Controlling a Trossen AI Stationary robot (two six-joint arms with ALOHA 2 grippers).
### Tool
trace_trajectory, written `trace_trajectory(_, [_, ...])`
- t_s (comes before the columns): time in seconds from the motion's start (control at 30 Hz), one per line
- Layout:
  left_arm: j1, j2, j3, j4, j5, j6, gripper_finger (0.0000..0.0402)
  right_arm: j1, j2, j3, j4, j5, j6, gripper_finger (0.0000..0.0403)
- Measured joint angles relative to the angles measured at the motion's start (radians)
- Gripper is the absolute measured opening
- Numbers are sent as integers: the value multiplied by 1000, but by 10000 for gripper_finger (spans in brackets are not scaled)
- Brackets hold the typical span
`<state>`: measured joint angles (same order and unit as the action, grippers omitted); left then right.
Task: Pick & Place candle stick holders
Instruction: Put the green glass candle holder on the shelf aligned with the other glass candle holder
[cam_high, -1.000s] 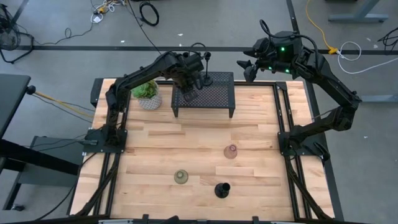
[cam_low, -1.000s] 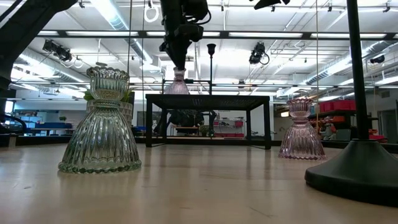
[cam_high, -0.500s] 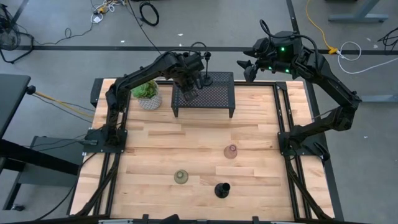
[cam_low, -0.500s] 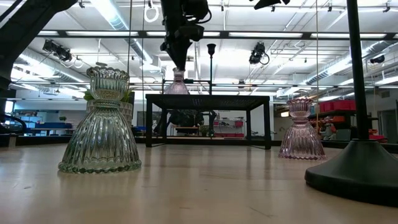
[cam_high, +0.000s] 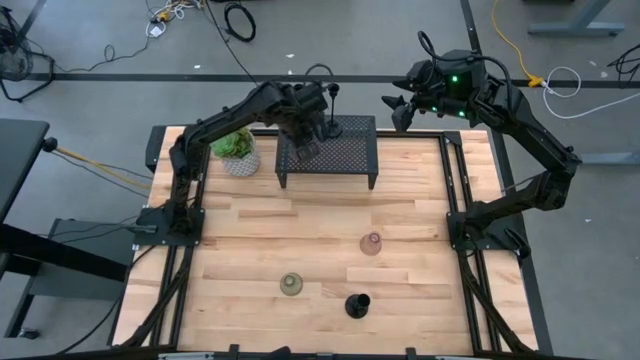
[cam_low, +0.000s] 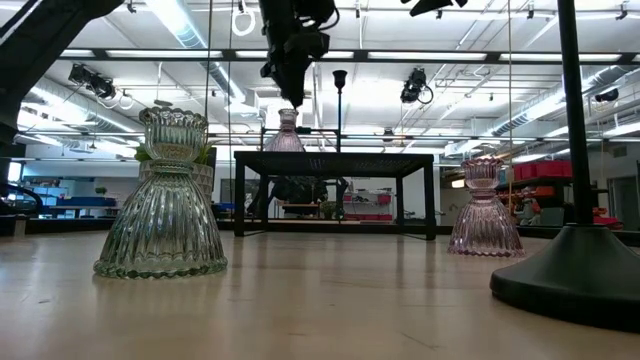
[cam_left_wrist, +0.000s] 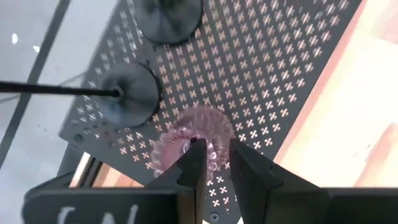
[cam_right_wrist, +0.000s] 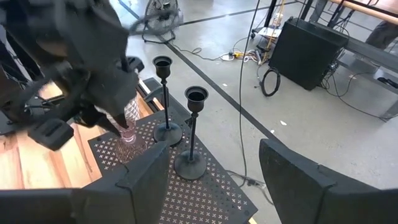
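A pinkish glass cup (cam_low: 286, 135) stands on its base on the black mesh rack (cam_high: 340, 158), at the rack's left end; it also shows in the left wrist view (cam_left_wrist: 186, 144). My left gripper (cam_low: 293, 95) hangs just above it, fingers pointing down and a little apart (cam_left_wrist: 216, 163), touching nothing. Two slim black stems (cam_right_wrist: 163, 93) (cam_right_wrist: 196, 124) stand on the rack's far part. On the table's near part stand an olive glass cup (cam_high: 291, 284), a pinkish glass cup (cam_high: 371, 243) and a black stem (cam_high: 357, 303). My right gripper (cam_high: 393, 106) is open, high beyond the rack's far right corner.
A green plant in a white pot (cam_high: 238, 150) stands just left of the rack. The two stems' round bases (cam_left_wrist: 127, 96) (cam_left_wrist: 168, 12) are close beside the cup on the rack. Bare wood lies between the rack and the three near pieces.
My left gripper has gone up a little from the top of the pinkish cup on the rack. The cup stays standing where it was.
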<state>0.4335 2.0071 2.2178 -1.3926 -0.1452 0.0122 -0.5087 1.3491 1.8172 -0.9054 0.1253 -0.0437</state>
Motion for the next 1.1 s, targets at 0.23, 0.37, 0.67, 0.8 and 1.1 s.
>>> trace_trajectory(0.23, [-1, -8, 142, -14, 73, -58, 73, 0, 0, 0, 0, -2, 6, 249])
trace_trajectory(0.37, [-50, -42, 116, -93, 221, -126, 73, 0, 0, 0, 0, -2, 6, 249])
trace_trajectory(0.67, [-405, -49, 99, -179, 237, -261, 57, 0, 0, 0, 0, -2, -4, 249])
trace_trajectory(0.8, [-551, -41, 40, -174, 164, -383, 41, 0, 0, 0, -2, -2, -21, 249])
trace_trajectory(1.1, [-805, -57, -263, -161, 228, -820, 37, 0, 0, 0, -61, -10, -80, 249])
